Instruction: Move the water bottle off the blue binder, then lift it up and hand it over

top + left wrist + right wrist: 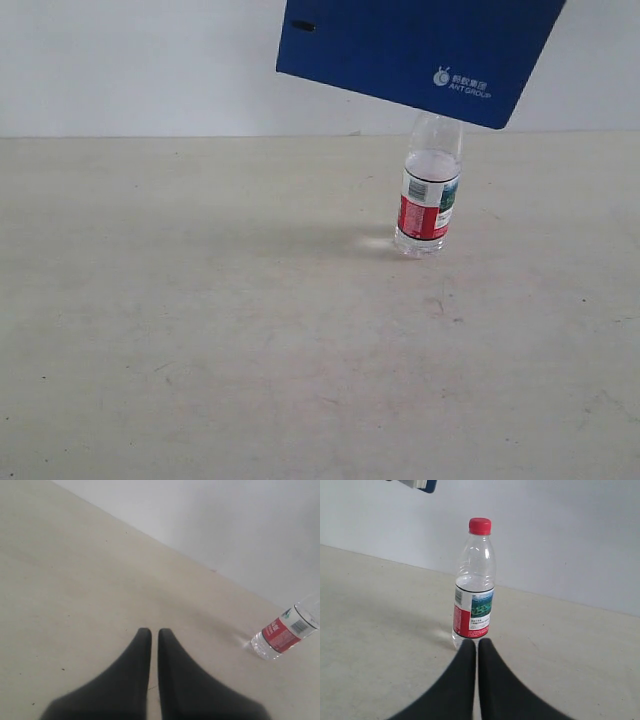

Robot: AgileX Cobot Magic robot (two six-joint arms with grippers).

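Standing upright on the worktop (200, 330), right of centre in the exterior view, the water bottle (430, 205) has its long axis vertical. The blue binder (420, 50) hangs at upper right, off the worktop. The bottle sits just ahead of the right end effector (477, 645), likely the nearer. It and the left end effector (151, 632) are pressed together, empty.

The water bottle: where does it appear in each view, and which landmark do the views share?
Exterior view: the water bottle stands right of centre, its top hidden by the blue binder.
Left wrist view: at the frame's edge, away from the left tool, cap cut off.
Right wrist view: whole and upright, just beyond the right tool.
Shared landmark: its red label band.
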